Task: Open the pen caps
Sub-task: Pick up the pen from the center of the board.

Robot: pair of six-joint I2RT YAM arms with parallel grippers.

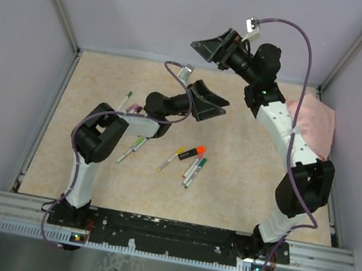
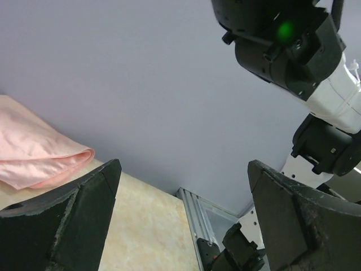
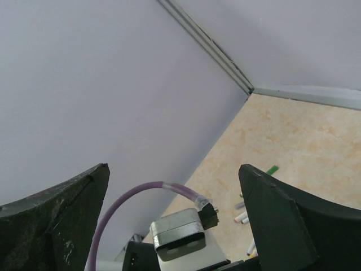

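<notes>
Fingers apart and empty, left gripper [image 1: 211,104] and right gripper [image 1: 209,46] hang above the beige counter [image 1: 250,183] strewn with small coloured plastic pens

You are seeing pens [image 1: 191,164] with the pen caps [image 1: 200,149] lying mid-way across the table [image 1: 240,195], one more lying far left; the cloth [image 1: 316,124] is sitting far right.
</notes>
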